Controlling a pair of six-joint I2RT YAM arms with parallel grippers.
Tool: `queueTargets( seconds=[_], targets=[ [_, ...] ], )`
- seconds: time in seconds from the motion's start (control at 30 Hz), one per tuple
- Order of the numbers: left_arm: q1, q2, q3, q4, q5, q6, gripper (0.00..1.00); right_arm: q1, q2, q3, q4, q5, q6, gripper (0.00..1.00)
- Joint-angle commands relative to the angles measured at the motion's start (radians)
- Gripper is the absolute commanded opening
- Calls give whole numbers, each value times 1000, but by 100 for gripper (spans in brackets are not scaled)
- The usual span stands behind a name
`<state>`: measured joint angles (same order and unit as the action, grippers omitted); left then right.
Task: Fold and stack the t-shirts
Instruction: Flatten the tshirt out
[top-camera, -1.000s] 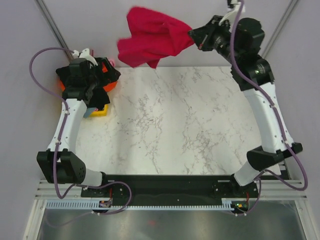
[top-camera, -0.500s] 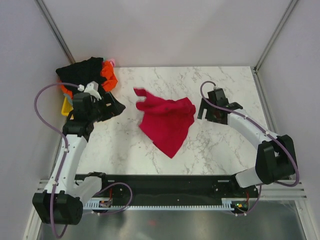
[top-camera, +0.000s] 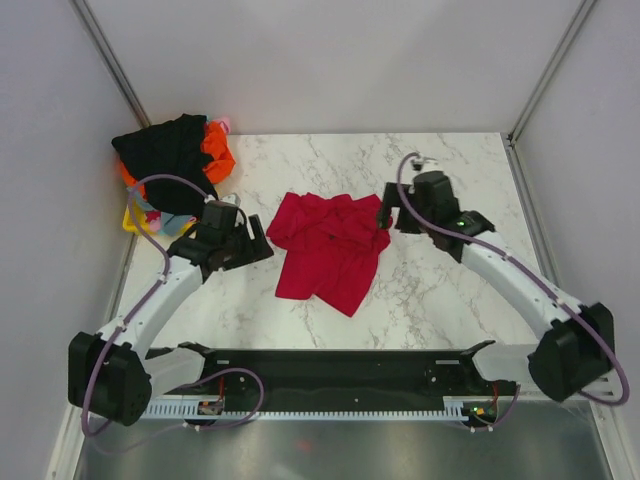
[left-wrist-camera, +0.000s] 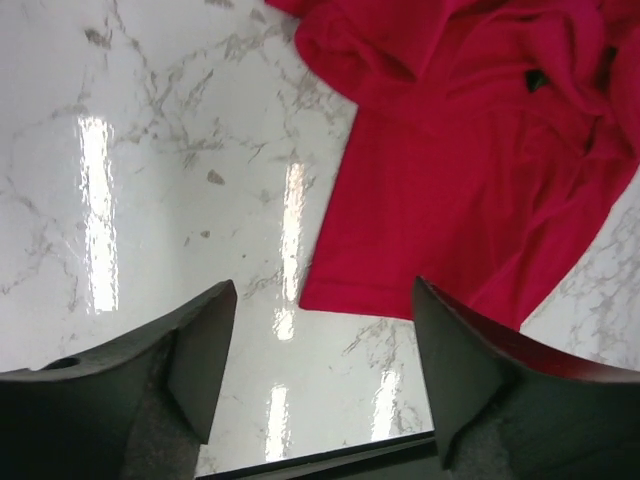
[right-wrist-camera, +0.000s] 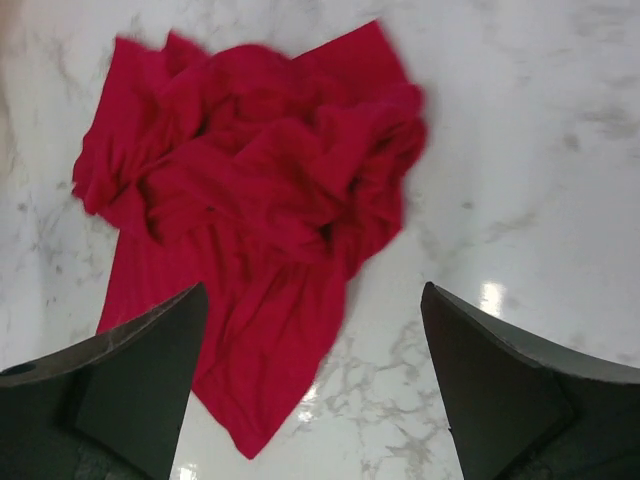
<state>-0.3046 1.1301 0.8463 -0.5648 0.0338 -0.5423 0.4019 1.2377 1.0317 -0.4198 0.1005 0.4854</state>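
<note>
A crimson red t-shirt (top-camera: 330, 250) lies crumpled on the marble table's middle, unheld. My left gripper (top-camera: 256, 240) stands open just left of it; in the left wrist view the shirt's hem (left-wrist-camera: 470, 150) lies ahead and to the right of that open gripper (left-wrist-camera: 322, 288), with bare table between the fingers. At the shirt's upper right edge my right gripper (top-camera: 384, 212) is open too. The right wrist view shows the bunched shirt (right-wrist-camera: 250, 180) ahead and to the left of that gripper (right-wrist-camera: 312, 291). More t-shirts are heaped at the back left: black (top-camera: 163, 150), orange (top-camera: 216, 150), a bit of pink (top-camera: 223, 125).
A small yellow bin (top-camera: 133, 217) sits under the heap at the back left corner, with light blue cloth (top-camera: 170, 222) at its edge. Grey walls close the table on three sides. Bare marble (top-camera: 460, 170) lies right of and behind the red shirt.
The right gripper held the red shirt in the air, then let go; the shirt now lies on the table. Both arms have swung down to flank it.
</note>
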Motion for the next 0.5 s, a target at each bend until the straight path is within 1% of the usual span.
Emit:
queueTargets(
  seconds=[0.0,0.03,0.07,0.13,0.17,0.23,0.27,0.33,0.37,0.43,0.47],
  targets=[
    [-14,2,-55,34,-67,-88,75,205,173,123,38,-107,-63,95],
    [-14,-44,-73,31,-78,-90,72,244,213,158,33,-107,-74,94],
    [-11,-68,-81,28,-122,-96,70,315,292,232,23,-104,-82,93],
    [-10,-125,-81,10,-176,-97,69,376,370,307,12,-58,-100,92],
    [-5,-172,-76,-13,-199,-99,68,418,443,380,10,-47,-111,92],
    [1,-214,-64,-30,-247,-96,67,452,527,457,9,-22,-119,92],
    [8,-251,-64,-43,-259,-90,67,472,618,547,-10,-16,-126,91],
    [13,-283,-64,-55,-264,-76,67,485,704,635,-28,10,-128,91],
    [16,-308,-64,-61,-262,-56,67,483,782,724,-48,13,-137,91],
    [16,-334,-64,-90,-262,-44,68,485,856,815,-76,28,-148,90],
    [16,-343,-62,-96,-241,-36,68,485,928,909,-118,33,-154,90]
  ],
)
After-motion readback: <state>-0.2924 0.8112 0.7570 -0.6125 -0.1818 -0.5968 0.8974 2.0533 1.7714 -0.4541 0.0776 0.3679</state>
